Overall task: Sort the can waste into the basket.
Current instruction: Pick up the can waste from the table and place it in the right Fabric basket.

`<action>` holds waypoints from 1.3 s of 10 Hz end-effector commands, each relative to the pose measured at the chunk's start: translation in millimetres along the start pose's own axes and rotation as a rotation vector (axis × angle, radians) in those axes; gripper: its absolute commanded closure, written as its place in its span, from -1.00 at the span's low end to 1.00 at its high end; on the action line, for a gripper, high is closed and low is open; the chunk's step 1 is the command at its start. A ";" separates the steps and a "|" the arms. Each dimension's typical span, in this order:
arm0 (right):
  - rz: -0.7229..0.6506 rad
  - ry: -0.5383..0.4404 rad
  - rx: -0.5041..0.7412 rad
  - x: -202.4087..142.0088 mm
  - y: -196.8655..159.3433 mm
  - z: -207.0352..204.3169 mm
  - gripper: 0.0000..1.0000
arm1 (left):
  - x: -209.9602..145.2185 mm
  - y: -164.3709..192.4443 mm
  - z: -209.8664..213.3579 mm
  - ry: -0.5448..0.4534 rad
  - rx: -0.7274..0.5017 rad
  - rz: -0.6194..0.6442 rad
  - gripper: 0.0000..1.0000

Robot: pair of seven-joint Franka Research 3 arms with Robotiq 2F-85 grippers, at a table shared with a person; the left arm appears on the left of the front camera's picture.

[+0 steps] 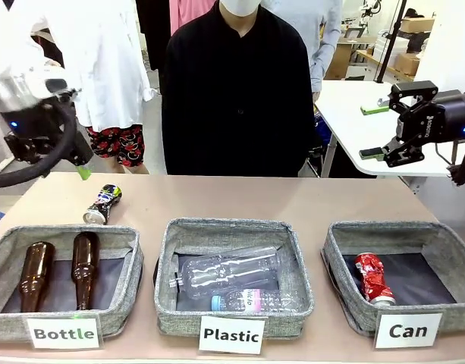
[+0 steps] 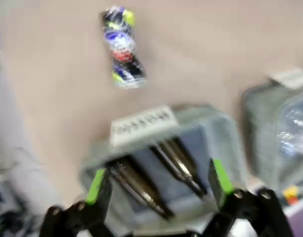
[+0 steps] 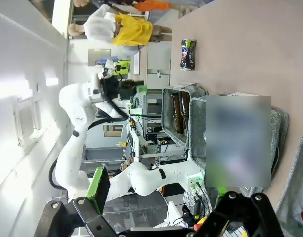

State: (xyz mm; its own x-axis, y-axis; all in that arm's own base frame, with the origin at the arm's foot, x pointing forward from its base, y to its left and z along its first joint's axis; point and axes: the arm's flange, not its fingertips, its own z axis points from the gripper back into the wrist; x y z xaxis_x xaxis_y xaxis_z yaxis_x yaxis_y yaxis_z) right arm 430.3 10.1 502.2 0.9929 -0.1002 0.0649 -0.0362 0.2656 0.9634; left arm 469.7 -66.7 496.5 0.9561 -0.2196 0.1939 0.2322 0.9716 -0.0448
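A dark can [image 1: 103, 203] with blue, white and green print lies on its side on the bare table behind the left basket; it also shows in the left wrist view [image 2: 122, 47] and the right wrist view [image 3: 187, 54]. A crushed red can [image 1: 374, 278] lies inside the grey "Can" basket [image 1: 337, 241] at the right. My left gripper [image 1: 76, 163] hangs open above the table's far left, up and left of the dark can; its fingers [image 2: 96, 185] stand wide apart over the bottle basket. High at the right, my right gripper [image 1: 384, 133] is open and empty [image 3: 158, 197].
The "Bottle" basket [image 1: 130, 265] holds two brown glass bottles [image 1: 84, 269]. The "Plastic" basket [image 1: 168, 273] in the middle holds clear plastic bottles [image 1: 228, 273]. A person in black [image 1: 236, 91] stands at the far side. A white table [image 1: 353, 114] is behind at the right.
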 end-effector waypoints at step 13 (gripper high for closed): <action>0.015 0.007 0.004 -0.5 1.3 1.5 -1.00 | 92.3 37.1 -156.7 -0.108 0.038 0.051 -1.00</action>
State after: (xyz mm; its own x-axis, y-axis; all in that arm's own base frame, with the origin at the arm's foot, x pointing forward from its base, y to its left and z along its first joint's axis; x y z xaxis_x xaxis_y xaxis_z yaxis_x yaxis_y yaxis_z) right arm 430.1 9.5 502.1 0.9929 -0.1003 0.0641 -0.0355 0.2651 0.9636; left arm 575.2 -63.8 363.8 0.9318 -0.1866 0.3114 0.2103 0.9767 -0.0438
